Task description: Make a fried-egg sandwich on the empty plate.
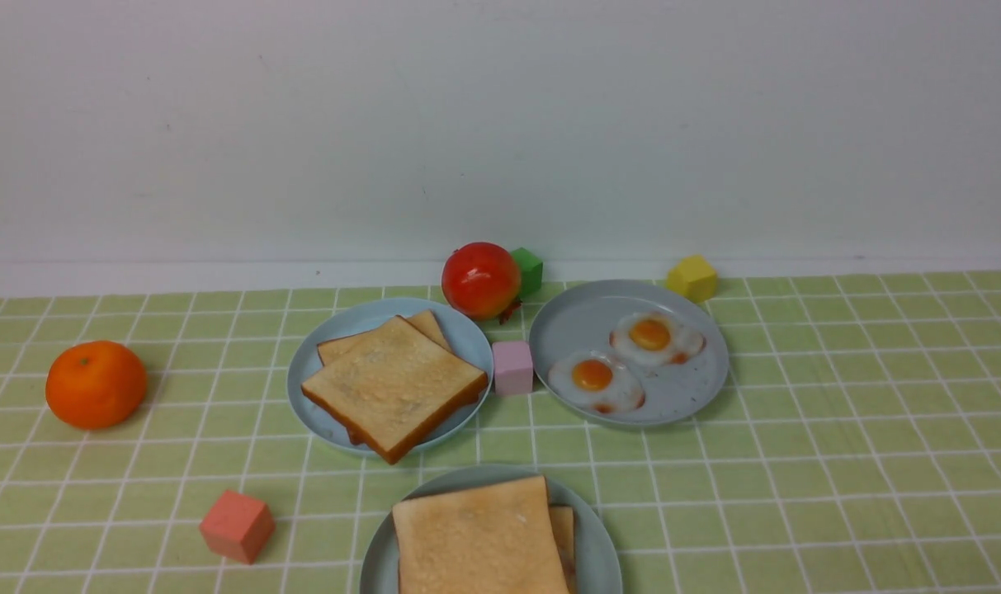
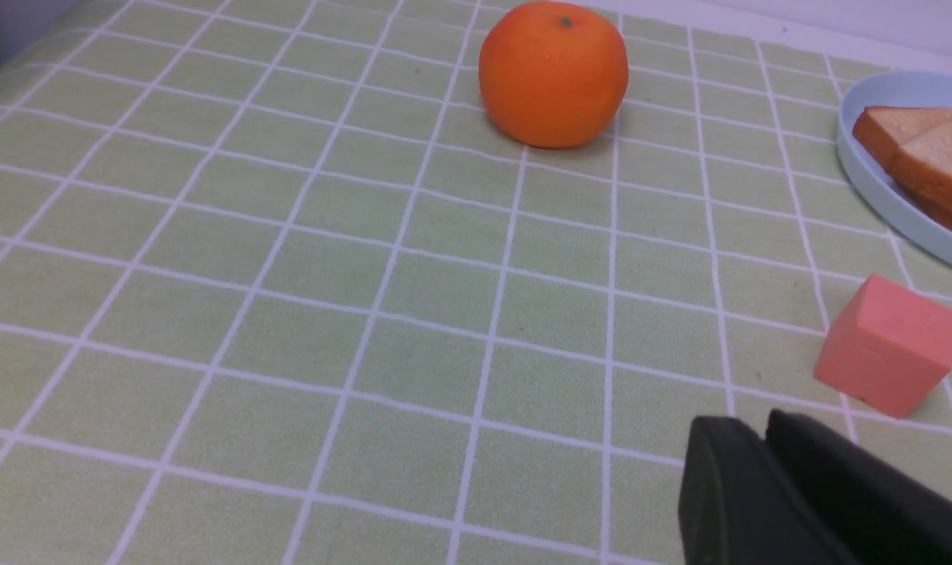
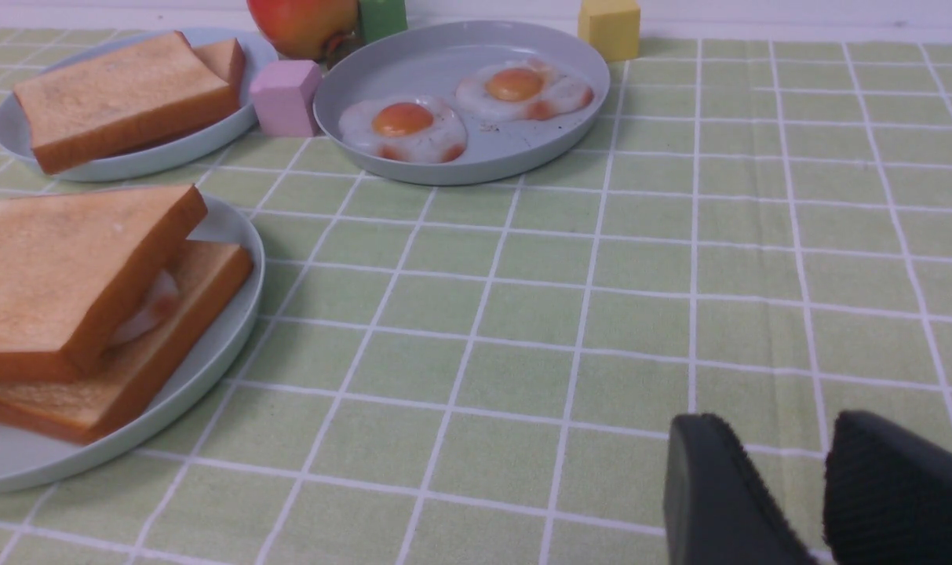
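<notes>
At the table's near edge you see the fried-egg sandwich (image 1: 479,536) on the mint plate (image 1: 603,540); left gripper (image 2: 762,439) fingers almost together, right gripper (image 3: 786,447) fingers apart, both holding nothing.

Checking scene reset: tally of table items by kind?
Round pale blue plates: 3
Square toasted bread slices: 4
Toy fried eggs visible: 3
Small cubes: 4
Round fruits: 2
Total: 16

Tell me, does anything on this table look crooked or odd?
Yes. On the nearest plate, the sandwich's top toast slice sits tilted and shifted off the bottom slice, with the fried egg peeking out between them. The toast on the plate behind overhangs its rim. Nothing looks spilled or damaged.
</notes>
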`<state>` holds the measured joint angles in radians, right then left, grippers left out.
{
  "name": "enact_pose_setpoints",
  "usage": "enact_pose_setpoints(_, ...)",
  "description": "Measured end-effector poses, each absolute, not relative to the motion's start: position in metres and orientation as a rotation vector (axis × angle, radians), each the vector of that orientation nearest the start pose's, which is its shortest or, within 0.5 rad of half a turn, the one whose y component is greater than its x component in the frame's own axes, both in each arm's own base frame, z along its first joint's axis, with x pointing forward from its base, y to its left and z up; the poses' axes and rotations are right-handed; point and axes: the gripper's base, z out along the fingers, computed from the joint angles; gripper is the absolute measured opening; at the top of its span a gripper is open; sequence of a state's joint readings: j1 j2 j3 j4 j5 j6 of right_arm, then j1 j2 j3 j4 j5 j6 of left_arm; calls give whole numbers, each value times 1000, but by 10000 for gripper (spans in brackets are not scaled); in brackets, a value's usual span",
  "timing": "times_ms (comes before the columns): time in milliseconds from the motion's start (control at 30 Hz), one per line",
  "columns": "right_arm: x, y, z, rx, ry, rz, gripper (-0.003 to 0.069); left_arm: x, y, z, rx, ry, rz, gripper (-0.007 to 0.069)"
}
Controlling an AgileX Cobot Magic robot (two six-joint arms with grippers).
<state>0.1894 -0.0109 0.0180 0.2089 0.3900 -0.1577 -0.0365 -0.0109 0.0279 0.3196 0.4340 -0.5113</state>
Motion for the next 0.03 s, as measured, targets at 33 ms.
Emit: enact_pose_setpoints(33, 50, 17, 173, -198, 1868, 229, 241, 51, 10, 168, -263, 1894, -46, 74)
